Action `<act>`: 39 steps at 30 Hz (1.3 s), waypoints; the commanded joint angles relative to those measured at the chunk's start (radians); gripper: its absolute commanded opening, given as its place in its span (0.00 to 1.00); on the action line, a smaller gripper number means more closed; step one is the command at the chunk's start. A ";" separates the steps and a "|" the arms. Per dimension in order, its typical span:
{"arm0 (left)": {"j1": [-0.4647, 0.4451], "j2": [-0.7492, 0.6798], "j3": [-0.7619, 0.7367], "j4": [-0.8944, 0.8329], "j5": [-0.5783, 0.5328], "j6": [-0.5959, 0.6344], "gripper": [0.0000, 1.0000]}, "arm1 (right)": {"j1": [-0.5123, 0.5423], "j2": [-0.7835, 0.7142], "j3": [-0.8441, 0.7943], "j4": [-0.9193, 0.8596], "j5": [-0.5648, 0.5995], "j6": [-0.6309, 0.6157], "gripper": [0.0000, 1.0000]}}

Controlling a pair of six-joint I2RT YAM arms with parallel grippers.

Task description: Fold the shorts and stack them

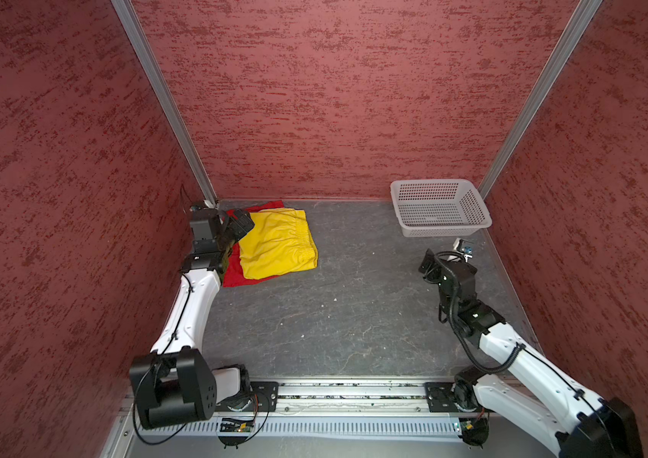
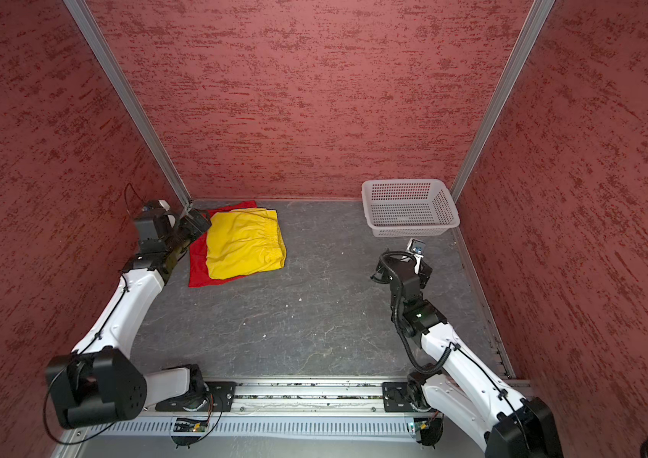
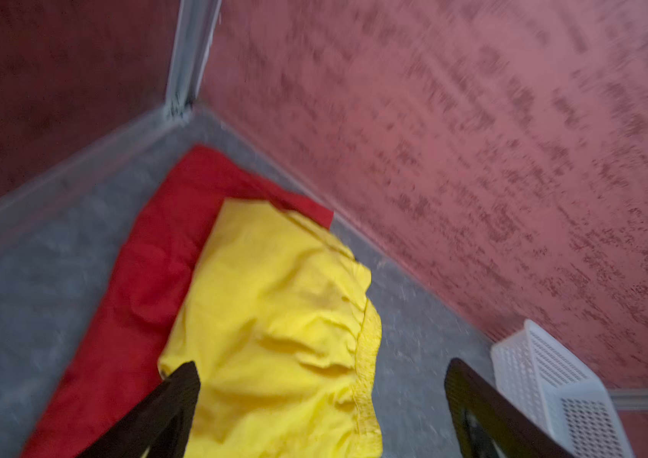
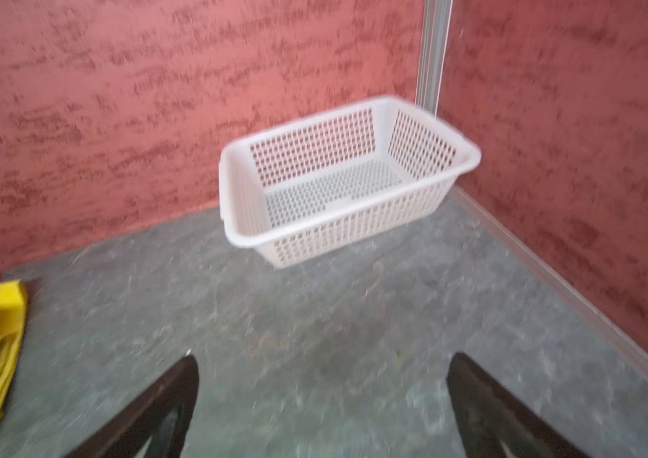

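Yellow shorts (image 1: 278,246) lie folded on red shorts (image 1: 233,273) in the far-left corner of the surface (image 1: 354,297). Left end effector (image 3: 322,366): spread wide, empty, over the stack. Right end effector (image 4: 323,359): spread wide, empty.

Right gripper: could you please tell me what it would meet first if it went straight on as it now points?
Probably the grey mottled tabletop, just short of the white perforated plastic basket. The open right gripper seems to aim slightly downward, though depth is unclear.
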 commanded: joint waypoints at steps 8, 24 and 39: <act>-0.022 -0.090 -0.471 0.461 -0.161 0.224 0.99 | -0.148 0.143 -0.093 0.291 -0.013 -0.186 0.99; -0.020 0.181 -0.762 1.179 -0.153 0.323 0.99 | -0.308 0.372 -0.155 0.589 -0.086 -0.168 0.99; -0.082 0.319 -0.616 1.062 -0.018 0.457 1.00 | -0.437 0.648 -0.264 1.171 -0.515 -0.226 0.99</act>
